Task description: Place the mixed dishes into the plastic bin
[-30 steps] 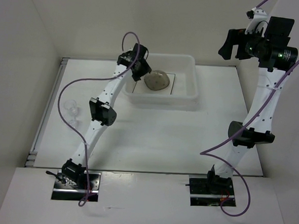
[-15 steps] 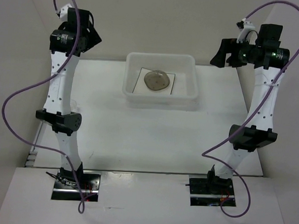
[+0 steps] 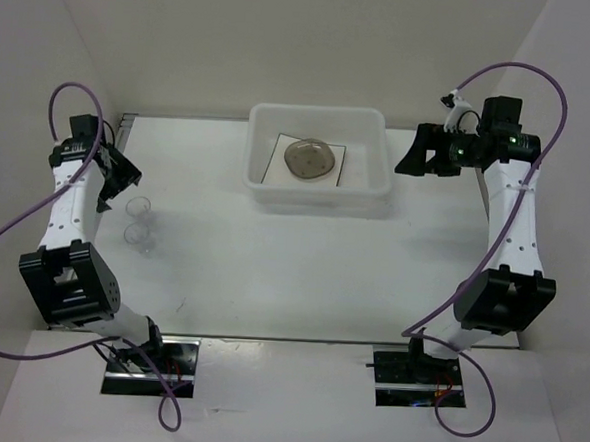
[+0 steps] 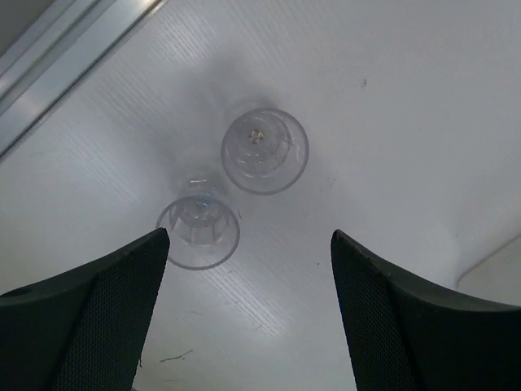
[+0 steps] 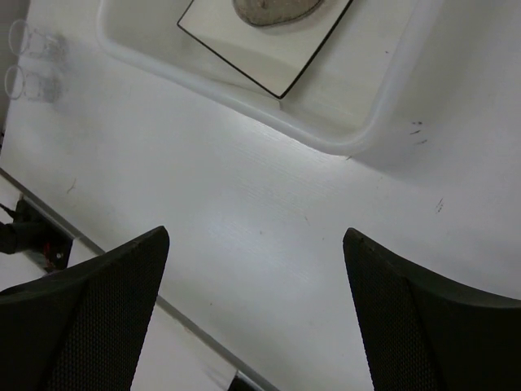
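Top external view: bin (image 3: 316,198) at far middle of table (image 3: 272,270); square plate (image 3: 274,172) flat inside, saucer (image 3: 311,159) on plate. Glass cups (image 4: 264,151) on table at left, just beside each other, well apart from bin. Left gripper (image 4: 248,243) above cups, jaws wide, empty. Right gripper (image 5: 254,236) near bin's right end, jaws wide, empty.

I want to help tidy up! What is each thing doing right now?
Bin: on the table, holding plate and saucer.
Plate: flat inside the bin.
Saucer: lying on the plate.
Far cup: standing outside the bin.
Near cup: standing beside it.
Left hand: open, empty, above the cups.
Right hand: open, empty.
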`<state>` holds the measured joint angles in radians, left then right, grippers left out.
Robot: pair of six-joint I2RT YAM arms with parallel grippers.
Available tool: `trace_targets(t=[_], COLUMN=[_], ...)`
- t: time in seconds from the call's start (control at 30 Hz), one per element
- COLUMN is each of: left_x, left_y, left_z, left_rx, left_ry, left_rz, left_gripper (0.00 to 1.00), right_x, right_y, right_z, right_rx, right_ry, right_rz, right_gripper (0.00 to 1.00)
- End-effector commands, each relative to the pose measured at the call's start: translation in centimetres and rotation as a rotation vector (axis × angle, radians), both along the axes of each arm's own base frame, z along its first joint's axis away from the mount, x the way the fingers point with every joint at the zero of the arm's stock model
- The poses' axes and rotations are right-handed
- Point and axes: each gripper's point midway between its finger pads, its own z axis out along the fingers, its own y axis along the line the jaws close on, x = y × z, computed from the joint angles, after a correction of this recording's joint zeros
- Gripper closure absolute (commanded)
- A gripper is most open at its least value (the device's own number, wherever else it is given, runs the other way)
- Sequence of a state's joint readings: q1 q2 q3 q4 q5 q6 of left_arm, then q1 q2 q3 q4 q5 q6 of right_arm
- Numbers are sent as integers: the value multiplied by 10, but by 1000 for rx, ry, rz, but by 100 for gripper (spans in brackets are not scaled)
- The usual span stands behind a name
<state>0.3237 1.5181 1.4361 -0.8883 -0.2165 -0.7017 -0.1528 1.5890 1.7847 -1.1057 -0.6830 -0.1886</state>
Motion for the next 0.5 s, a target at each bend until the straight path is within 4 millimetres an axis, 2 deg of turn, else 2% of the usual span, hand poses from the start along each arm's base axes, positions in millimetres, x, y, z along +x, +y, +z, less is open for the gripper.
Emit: trace_targets(t=[0.0,0.03,0.07,0.1,0.17,0.2,0.37,0.4,0.47], left_x=[18,15,17,26,24,31,26,27,21], left_y=[-9,-12,-14,-20,-15,-16,-5,-3,6], left_z=[-14,-28,-31,-37,-53,-58,-72,-69,-70], left_rx=[-19,-33,-41,-68,-87,-101,-98,-90,-78], left_ry=[-73,-57,-64,-90,-65,-75,-39,-37,-23], left_rz=[-109,-128,-145,-187,-171,-182,-146,-141,-112], left_gripper=[13,13,13,13,13,15,20,24,26], right_x=[2,1,-2,-2,-7,-7,-11,-11,-14], right_y=[7,7,7,7,8,7,3,3,3], right_z=[24,29,27,23,22,22,21,21,20], right_rx=[7,4,4,6,1,-5,-19,-19,-18], right_ry=[-134,-155,-151,-139,-136,-141,-149,-149,-146], right_rz=[20,20,20,20,26,32,23,22,22], right_gripper=[8,8,8,8,8,8,8,8,8])
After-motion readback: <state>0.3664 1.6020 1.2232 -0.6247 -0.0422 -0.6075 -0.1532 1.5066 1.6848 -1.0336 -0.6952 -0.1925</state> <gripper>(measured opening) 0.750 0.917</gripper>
